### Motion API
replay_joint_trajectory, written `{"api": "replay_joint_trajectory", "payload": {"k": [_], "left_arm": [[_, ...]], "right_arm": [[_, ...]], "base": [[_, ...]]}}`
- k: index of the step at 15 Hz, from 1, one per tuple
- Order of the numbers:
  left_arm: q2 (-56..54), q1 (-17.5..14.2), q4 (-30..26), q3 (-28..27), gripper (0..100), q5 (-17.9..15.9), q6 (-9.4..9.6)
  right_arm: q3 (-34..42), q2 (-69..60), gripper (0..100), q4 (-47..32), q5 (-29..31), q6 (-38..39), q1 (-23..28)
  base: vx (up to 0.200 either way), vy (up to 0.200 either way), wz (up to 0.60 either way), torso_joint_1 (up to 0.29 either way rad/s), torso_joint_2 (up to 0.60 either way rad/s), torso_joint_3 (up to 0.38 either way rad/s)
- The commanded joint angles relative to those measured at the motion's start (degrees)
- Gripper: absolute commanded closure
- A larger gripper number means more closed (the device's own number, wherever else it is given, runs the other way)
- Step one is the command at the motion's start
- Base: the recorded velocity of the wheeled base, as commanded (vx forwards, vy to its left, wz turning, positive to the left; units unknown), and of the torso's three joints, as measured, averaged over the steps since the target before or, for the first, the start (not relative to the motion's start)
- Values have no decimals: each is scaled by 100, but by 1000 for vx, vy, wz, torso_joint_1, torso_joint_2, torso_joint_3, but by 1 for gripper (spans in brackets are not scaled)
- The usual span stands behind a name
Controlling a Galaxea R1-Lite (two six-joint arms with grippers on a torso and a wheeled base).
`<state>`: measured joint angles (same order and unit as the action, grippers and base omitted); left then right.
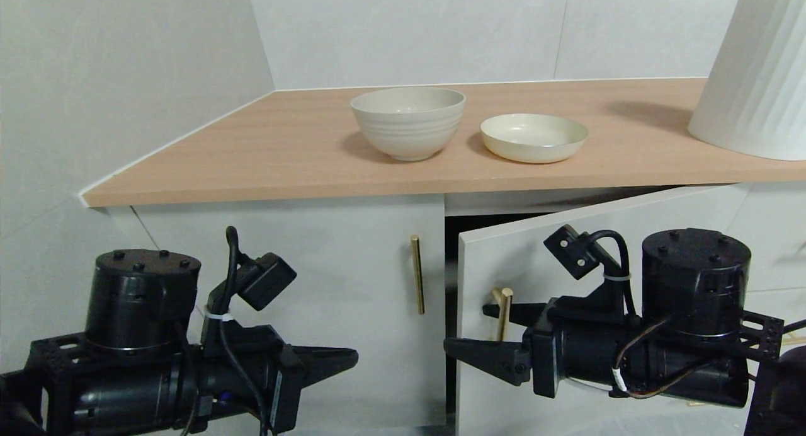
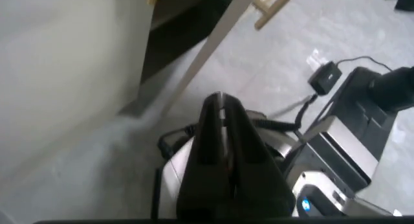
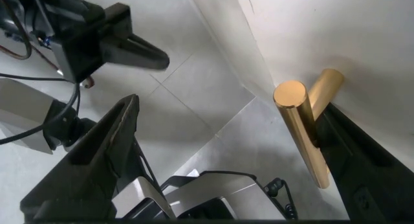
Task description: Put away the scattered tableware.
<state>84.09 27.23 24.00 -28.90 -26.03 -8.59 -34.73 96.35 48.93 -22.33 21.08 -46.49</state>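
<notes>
A wooden countertop (image 1: 252, 152) runs across the scene above a white cabinet and into the corner of the wall at far left. Below it, the left cabinet door (image 1: 315, 247) is closed, while the right cabinet door (image 1: 488, 266) stands ajar, leaving a dark gap (image 1: 450, 253) between the two. At the far right of the counter sits a tall white ribbed shade (image 1: 755, 77), well apart from the tableware.

Near the middle of the counter is a deep cream bowl (image 1: 408, 122), upright. Just to its right is a shallow cream dish (image 1: 534, 137), close to the bowl but not touching it. Both rest on the counter, outside the cabinet.

The right gripper (image 1: 465, 327) is level with the lower part of the ajar door, its fingers spread wide on either side of that door's brass handle (image 3: 301, 130). The bar seems to lie against one finger, though contact is hard to confirm; the fingers are not clamped on it.

The left gripper (image 1: 343, 360) is low in front of the closed left door, its fingers pressed together with nothing between them. It is below and to the left of that door's vertical brass handle (image 1: 417, 275), clear of it.
</notes>
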Motion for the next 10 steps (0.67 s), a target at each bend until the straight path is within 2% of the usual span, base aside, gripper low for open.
{"api": "replay_joint_trajectory", "payload": {"k": [1,3,4,7,9,10], "left_arm": [[143,1,175,-54,100,10,-2],[266,115,491,-203,100,10,-46],[362,195,790,-449,100,19,-134],[591,265,1397,-819,100,-60,-178],[978,344,1757,-625,100,-131,-195],[1268,564,2240,-458,100,-122,-248]], "right_arm": [[1,33,0,-15,1,2,-105],[-7,-3,0,-15,10,2,-114],[-7,-11,0,-15,10,2,-114],[1,-3,0,-15,10,10,-141],[28,-11,0,-15,10,-7,-158],[37,-11,0,-15,18,-7,-193]], "base": [[0,0,0,0,0,0],[0,0,0,0,0,0],[0,0,0,0,0,0],[0,0,0,0,0,0],[0,0,0,0,0,0],[0,0,0,0,0,0]]}}
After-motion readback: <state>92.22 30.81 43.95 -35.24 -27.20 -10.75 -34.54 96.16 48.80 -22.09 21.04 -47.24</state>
